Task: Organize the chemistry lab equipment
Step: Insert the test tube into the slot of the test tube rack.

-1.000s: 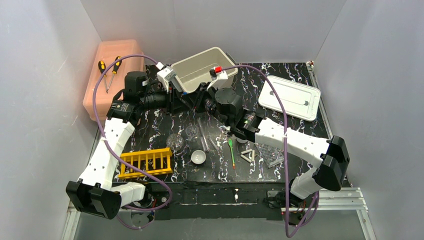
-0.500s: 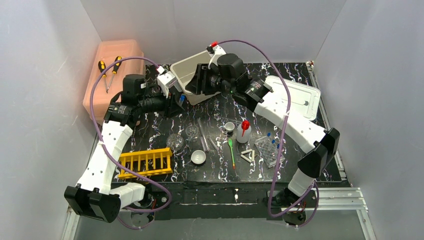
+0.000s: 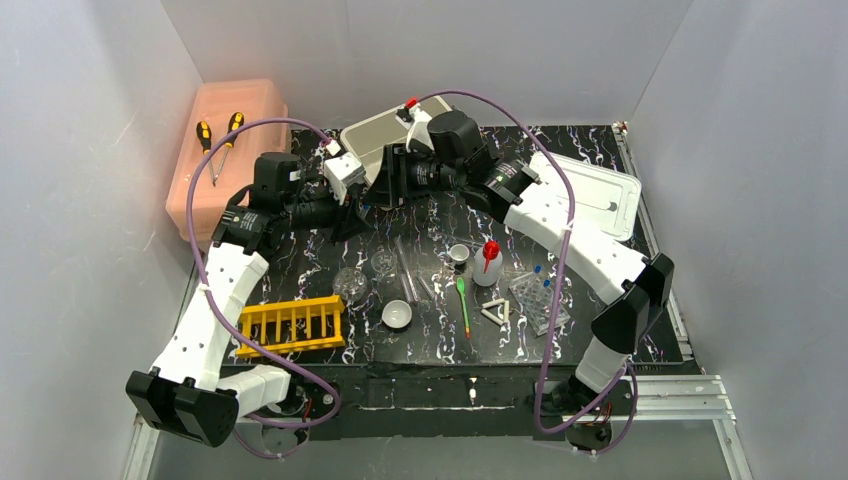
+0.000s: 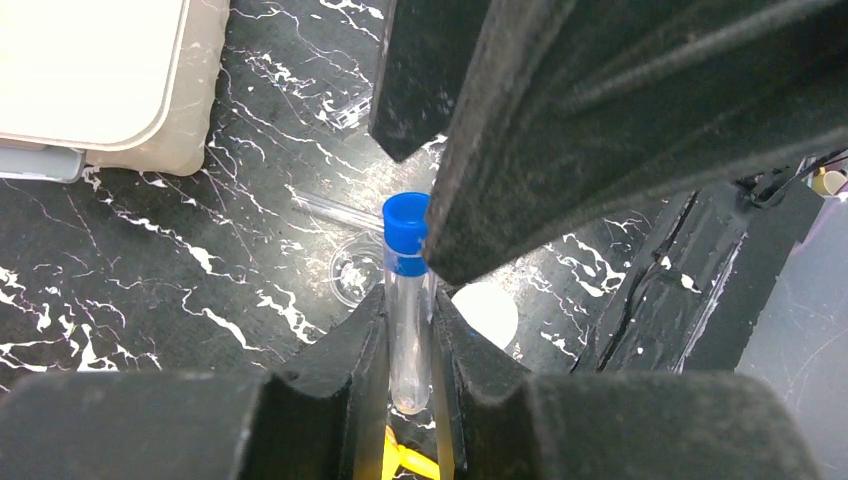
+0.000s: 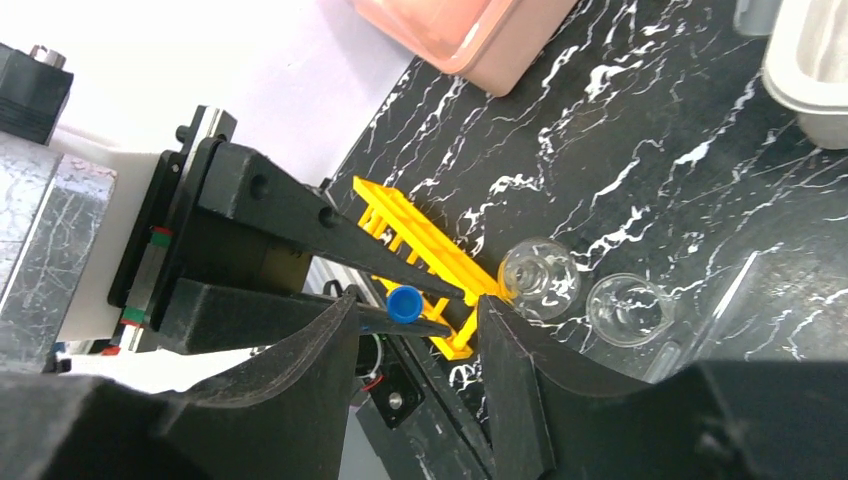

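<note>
My left gripper (image 4: 410, 300) is shut on a clear glass tube (image 4: 410, 340) with a blue cap (image 4: 405, 225), held above the table. My right gripper (image 5: 415, 310) is open, and the blue cap (image 5: 404, 302) shows between its fingers without touching them. In the top view both grippers meet at the back centre, left gripper (image 3: 352, 205) and right gripper (image 3: 385, 180). On the table lie the yellow tube rack (image 3: 292, 325), a round flask (image 3: 351, 285), the white bowl (image 3: 397, 315), the green spoon (image 3: 463, 303), the white triangle (image 3: 496, 313) and the red-capped squeeze bottle (image 3: 489, 265).
A beige bin (image 3: 375, 135) stands at the back, partly behind the right arm, with its lid (image 3: 590, 195) at the back right. The pink box (image 3: 225, 150) at the back left carries two screwdrivers (image 3: 218, 140). A clear plastic tray (image 3: 535, 300) and a small beaker (image 3: 459, 253) sit mid-table.
My right gripper has turned but stayed at the back, level with the left gripper, and its jaws have opened. The left gripper has shifted slightly, still holding the tube.
</note>
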Motion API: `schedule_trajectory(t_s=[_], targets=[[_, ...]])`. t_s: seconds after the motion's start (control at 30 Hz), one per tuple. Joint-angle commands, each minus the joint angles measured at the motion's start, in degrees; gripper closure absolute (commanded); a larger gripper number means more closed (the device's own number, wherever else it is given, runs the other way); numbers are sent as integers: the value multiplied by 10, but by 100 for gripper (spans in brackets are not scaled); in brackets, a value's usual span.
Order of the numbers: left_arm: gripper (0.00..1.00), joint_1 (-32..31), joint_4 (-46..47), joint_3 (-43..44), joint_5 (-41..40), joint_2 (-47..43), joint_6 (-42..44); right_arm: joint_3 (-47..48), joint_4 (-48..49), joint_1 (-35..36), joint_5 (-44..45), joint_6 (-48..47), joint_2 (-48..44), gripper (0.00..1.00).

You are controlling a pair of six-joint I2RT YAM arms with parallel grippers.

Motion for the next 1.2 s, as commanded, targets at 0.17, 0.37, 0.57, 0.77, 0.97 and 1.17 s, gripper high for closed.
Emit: schedule_trajectory(t_s=[0.17,0.37,0.57,0.77,0.97,1.17], targets=[[90,-6,-18,10,-11,-7,21,11,32,4,-50,14,18,51],[90,-10,-20,11,-8,-8,21,8,36,4,-47,18,25,65],[90,-12,-28,11,-3,-10,25,-7,39,4,-32,11,22,77],[69,-13,-37,16,7,-7,18,-26,15,4,5,-17,13,97],[2,-14,-43,26,11,0,-21,-60,-42,4,78,-78,-28,99],[2,-13,-68,46,-26,13,-60,-129,-137,-6,204,-135,-124,99]])
